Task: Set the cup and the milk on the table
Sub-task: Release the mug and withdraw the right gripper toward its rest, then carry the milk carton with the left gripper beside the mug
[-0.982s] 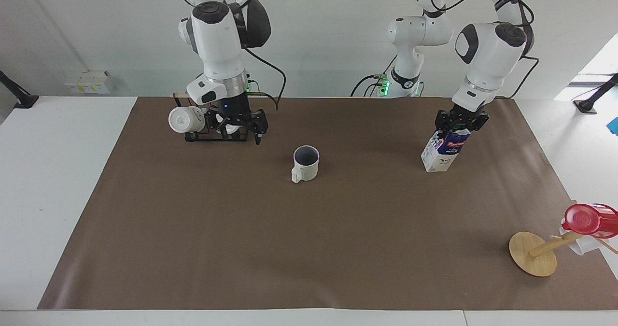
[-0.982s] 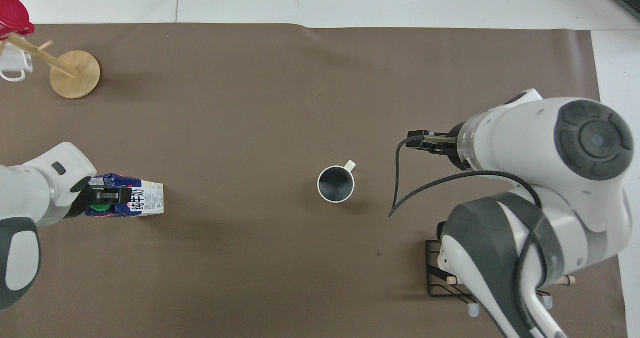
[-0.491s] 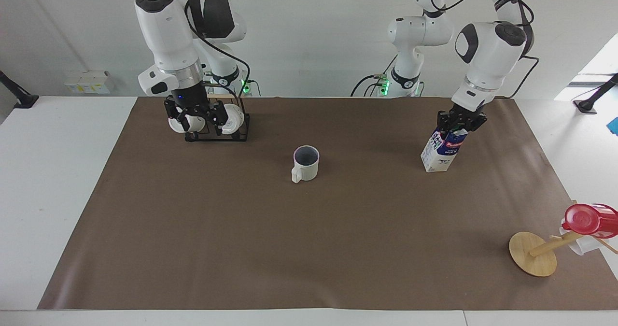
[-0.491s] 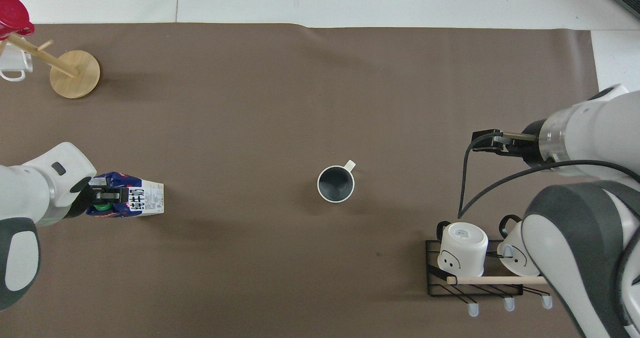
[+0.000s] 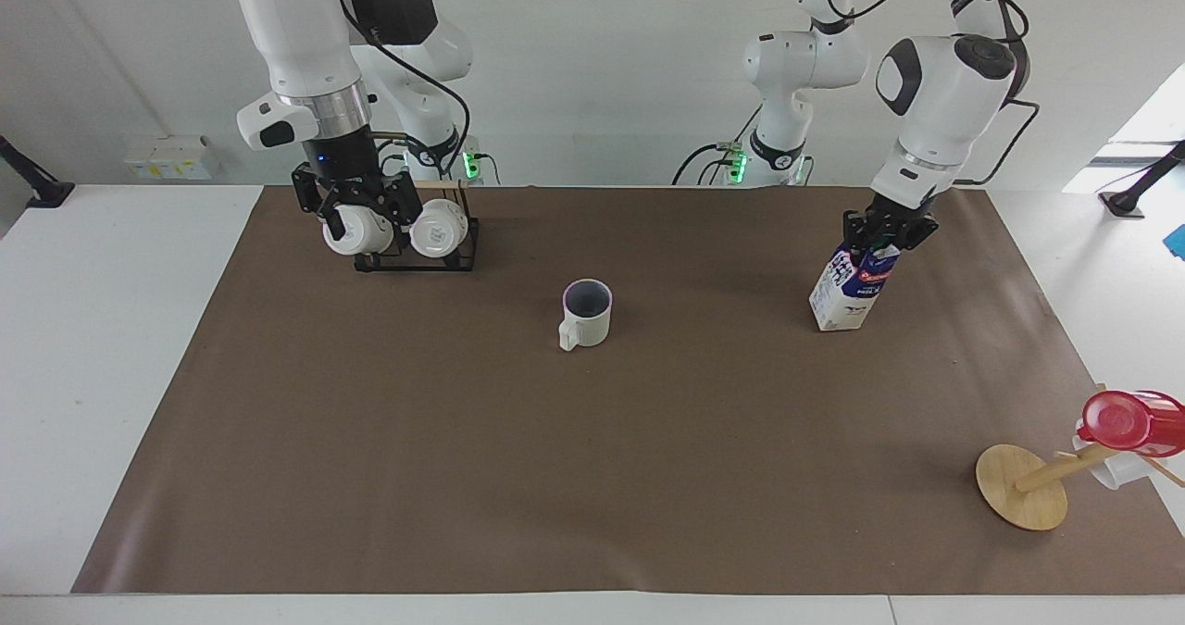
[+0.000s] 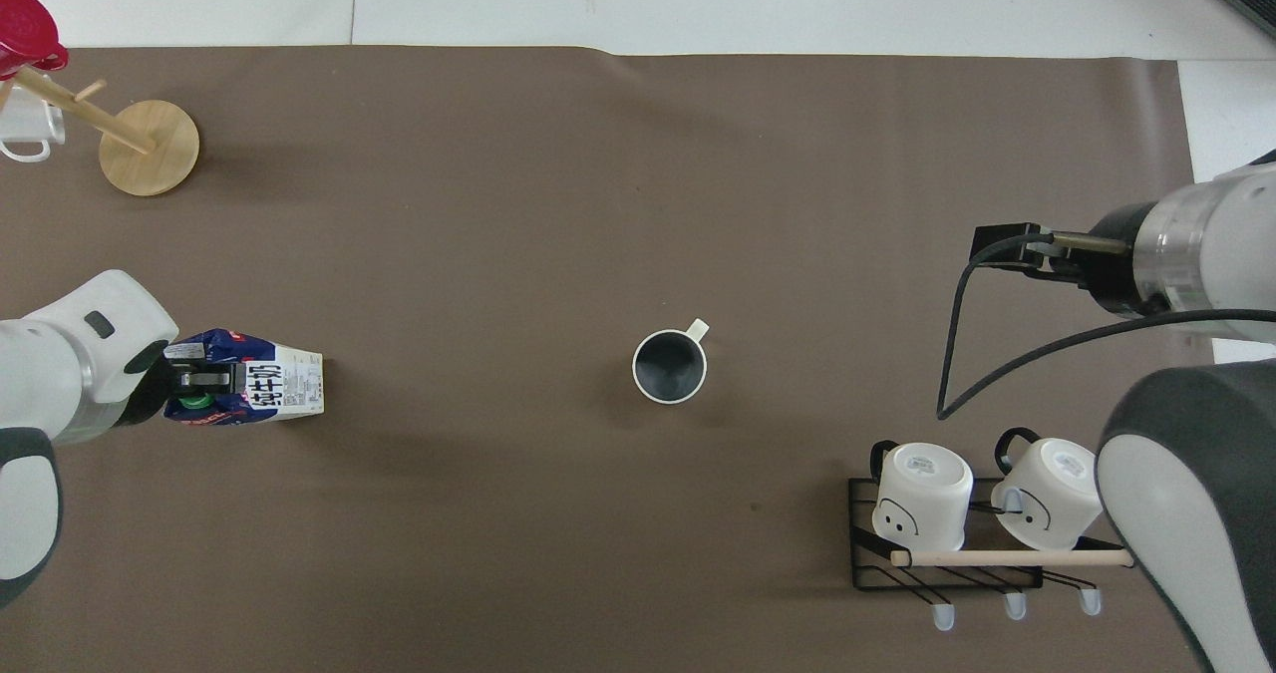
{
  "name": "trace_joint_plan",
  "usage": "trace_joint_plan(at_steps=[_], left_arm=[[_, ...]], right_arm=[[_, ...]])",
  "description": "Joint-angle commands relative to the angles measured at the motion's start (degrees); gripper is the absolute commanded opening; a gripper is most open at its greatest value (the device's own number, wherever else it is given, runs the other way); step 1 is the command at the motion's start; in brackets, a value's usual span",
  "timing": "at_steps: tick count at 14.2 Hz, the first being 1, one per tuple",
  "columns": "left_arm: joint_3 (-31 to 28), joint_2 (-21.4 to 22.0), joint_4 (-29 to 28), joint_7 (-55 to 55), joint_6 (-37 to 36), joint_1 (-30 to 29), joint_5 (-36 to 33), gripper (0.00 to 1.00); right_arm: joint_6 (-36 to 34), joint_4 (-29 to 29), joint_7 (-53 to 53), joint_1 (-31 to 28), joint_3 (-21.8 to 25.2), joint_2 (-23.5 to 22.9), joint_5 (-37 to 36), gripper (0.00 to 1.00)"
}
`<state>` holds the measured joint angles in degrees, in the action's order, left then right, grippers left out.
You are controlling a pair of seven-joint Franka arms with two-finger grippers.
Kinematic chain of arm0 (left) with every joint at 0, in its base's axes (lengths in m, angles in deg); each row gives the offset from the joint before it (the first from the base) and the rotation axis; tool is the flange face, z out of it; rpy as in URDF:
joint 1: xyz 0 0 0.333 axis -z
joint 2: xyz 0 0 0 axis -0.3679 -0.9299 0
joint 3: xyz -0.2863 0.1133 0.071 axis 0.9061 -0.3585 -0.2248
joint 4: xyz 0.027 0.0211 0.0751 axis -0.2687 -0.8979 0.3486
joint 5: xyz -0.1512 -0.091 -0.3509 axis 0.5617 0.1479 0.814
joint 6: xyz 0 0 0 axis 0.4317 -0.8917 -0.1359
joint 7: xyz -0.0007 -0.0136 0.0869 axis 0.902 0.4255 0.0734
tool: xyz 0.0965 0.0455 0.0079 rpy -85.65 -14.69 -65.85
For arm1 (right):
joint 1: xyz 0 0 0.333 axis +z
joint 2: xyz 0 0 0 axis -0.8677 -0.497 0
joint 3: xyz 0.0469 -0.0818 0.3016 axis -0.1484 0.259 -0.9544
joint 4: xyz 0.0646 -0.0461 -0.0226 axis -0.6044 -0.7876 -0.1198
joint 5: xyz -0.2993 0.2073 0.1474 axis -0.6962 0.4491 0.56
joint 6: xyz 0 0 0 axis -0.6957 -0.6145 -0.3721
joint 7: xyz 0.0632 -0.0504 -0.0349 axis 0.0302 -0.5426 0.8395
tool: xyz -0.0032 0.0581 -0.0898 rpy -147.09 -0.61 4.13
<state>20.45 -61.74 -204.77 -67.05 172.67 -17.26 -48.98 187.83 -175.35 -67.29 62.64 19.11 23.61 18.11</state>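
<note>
The cream-white cup (image 5: 588,313) stands upright on the brown paper in the middle of the table (image 5: 111,329), handle away from the robots; it also shows in the overhead view (image 6: 669,366). The white and blue milk (image 5: 847,287) rests on the paper toward the left arm's end, leaning slightly. My left gripper (image 5: 884,231) is shut on its top, also seen from overhead (image 6: 194,382) on the milk (image 6: 269,392). My right gripper (image 5: 356,208) is open and empty, raised beyond the mug rack.
A black wire rack (image 5: 417,259) with two black-handled white mugs (image 6: 922,494) stands near the right arm's base. An upright wooden stand (image 5: 1021,486) with a red plastic cup (image 5: 1129,421) and a white mug sits at the table's edge farthest from the robots, at the left arm's end.
My right arm rose and swung sideways toward its own end of the table, uncovering both mugs. My left gripper stayed on the milk's top and the carton barely shifted.
</note>
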Motion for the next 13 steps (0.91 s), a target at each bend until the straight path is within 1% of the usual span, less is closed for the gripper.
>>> trace_joint_plan(at_steps=[1,4,6,9,10,13], left_arm=[[1.99,0.55,2.21,-5.37,-3.1,1.21,-0.99,0.35],[9.45,0.37,3.61,-15.38,-3.9,1.21,-0.91,0.34],[13.59,-1.29,6.58,-20.23,-4.77,1.21,-0.47,0.34],[17.02,-5.42,11.51,-23.05,-5.04,1.39,-0.11,0.34],[18.25,-6.65,13.0,-25.76,-5.13,2.52,-0.03,0.32],[18.44,-11.48,16.96,-34.02,-4.34,7.88,-0.37,0.32]], right_arm=[[-2.63,3.15,1.27,-0.69,1.21,0.26,0.27,1.0],[-6.49,7.54,1.62,-0.69,3.84,0.26,0.27,1.0],[-8.16,8.0,2.23,-0.69,5.77,0.44,0.18,1.0],[-11.76,8.96,8.55,-0.69,8.59,1.67,0.27,1.0],[-12.91,9.48,9.61,-0.69,9.03,1.67,0.53,1.0],[-16.33,9.93,14.09,-0.51,9.56,1.58,-0.25,1.0]])
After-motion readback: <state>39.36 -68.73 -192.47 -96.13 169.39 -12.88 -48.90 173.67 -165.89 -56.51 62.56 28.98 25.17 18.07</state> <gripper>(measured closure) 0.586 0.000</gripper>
